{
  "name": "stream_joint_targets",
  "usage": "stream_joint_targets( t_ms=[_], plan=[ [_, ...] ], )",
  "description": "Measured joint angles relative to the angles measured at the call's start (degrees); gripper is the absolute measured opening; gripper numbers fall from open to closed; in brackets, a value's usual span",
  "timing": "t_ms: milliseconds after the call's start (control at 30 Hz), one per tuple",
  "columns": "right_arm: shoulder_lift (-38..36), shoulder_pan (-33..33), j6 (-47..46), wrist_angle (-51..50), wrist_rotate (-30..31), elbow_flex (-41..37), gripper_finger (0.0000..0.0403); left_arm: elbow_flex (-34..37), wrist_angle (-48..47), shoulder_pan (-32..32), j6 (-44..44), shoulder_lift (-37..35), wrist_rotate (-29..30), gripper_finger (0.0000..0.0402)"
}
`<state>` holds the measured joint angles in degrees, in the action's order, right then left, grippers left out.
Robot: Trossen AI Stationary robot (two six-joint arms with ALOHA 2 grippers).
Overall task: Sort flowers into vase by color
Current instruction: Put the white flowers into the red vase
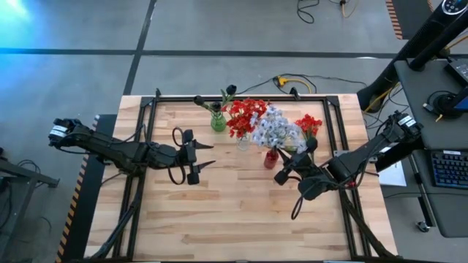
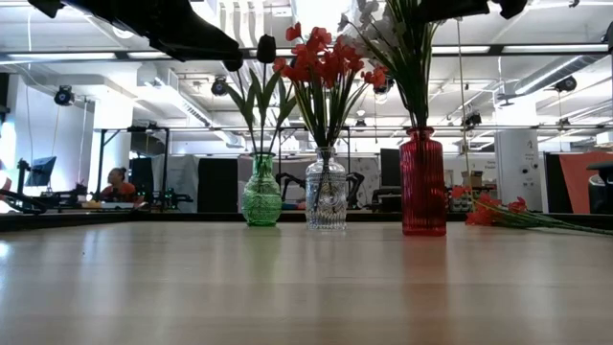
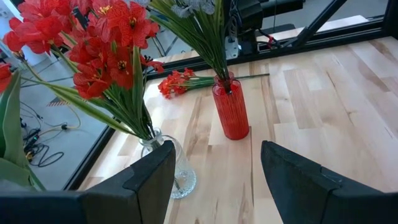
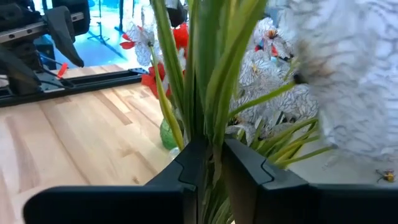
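Three vases stand in a row: a green vase with dark buds, a clear vase with red flowers, and a red vase with pale blue-white flowers. My right gripper is shut on the pale spray's stems above the red vase. A loose red spray lies flat on the table by the far right. My left gripper hangs open left of the vases, with nothing between its fingers. My right gripper pinches the pale blue-white spray's bundle of green stems between its two fingers, below the blossoms. The fingers come nearly level from the table's right and lie across the stems. The stems stand upright, and their lower ends reach into the red vase.
A black frame runs along the table's edges. Bare wood lies toward the near edge. Cables lie on the floor beyond the far edge. A desk with a keyboard stands to the right.
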<state>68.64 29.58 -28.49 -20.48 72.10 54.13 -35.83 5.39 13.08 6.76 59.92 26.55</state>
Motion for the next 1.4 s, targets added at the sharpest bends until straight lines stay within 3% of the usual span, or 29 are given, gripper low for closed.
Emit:
stream_joint_targets(
  t_ms=[1167,1400],
  plan=[
    [0.0,0.0,-3.6,-0.5,-2.1,0.0,0.0022,0.0,-0.1,0.0,0.0,0.0,0.0,0.0220],
    [0.0,0.0,-7.7,-3.6,-3.4,0.0,0.0022,0.0,-0.1,0.0,0.0,0.0,0.0,0.0220]
  ],
)
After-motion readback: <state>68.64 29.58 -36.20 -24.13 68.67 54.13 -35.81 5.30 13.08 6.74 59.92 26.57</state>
